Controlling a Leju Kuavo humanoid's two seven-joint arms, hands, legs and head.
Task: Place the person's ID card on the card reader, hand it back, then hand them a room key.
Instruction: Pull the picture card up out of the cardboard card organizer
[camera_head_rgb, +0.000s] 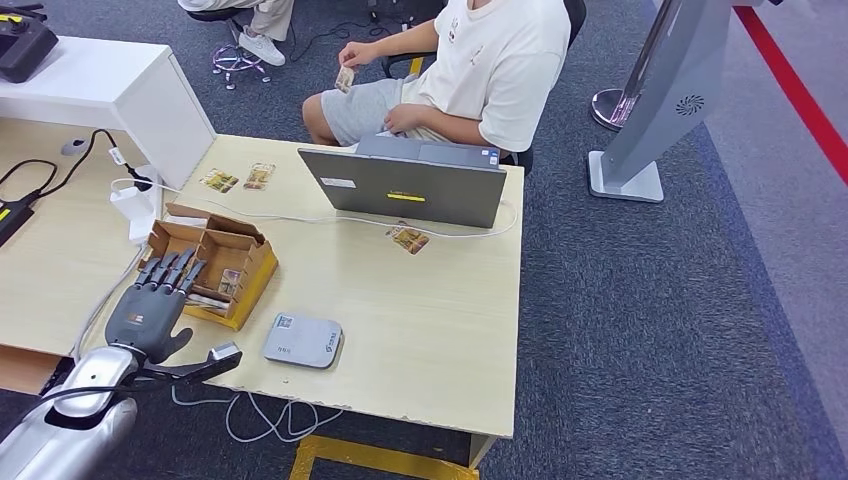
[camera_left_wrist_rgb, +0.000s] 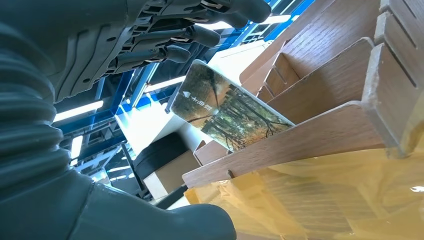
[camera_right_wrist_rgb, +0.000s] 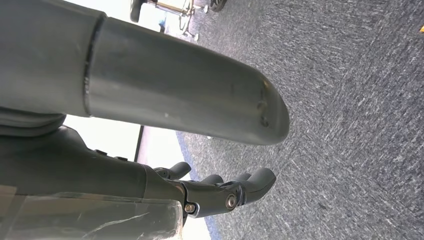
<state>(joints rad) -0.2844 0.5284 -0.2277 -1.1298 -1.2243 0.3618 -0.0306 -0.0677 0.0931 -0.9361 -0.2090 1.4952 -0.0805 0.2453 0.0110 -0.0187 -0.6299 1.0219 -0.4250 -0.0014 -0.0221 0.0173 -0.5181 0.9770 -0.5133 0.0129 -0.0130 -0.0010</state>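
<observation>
1. One hand is at work: the left hand (camera_head_rgb: 150, 308) hovers at the near edge of the cardboard box (camera_head_rgb: 256, 262) on the desk (camera_head_rgb: 440, 330), fingers spread and extended toward the box's slots, holding nothing.
2. Seen from the left wrist, the fingers (camera_left_wrist_rgb: 195, 35) lie just above a room key card (camera_left_wrist_rgb: 227, 107) printed with a forest picture, standing tilted in a wooden divider (camera_left_wrist_rgb: 310, 135) of the box; I cannot tell whether any finger touches it yet.
3. Down at the robot's side, the right hand (camera_right_wrist_rgb: 225, 192) hangs over the carpet with fingers open and extended and nothing in them.
4. Just right of the box, the grey card reader (camera_head_rgb: 303, 340) lies flat on the desk with no card on it.
5. Farther out, a seated person (camera_head_rgb: 470, 70) behind the laptop (camera_head_rgb: 410, 187) holds a small card (camera_head_rgb: 345, 78) in one hand, likely the ID card handed back, though it is too small to confirm.
6. Judged from this, the room-key step is in hand.
7. Next the fingers and thumb need to close on the card's exposed upper edge, lift it straight out of its slot without dragging the light box, then carry it across toward the person.
</observation>
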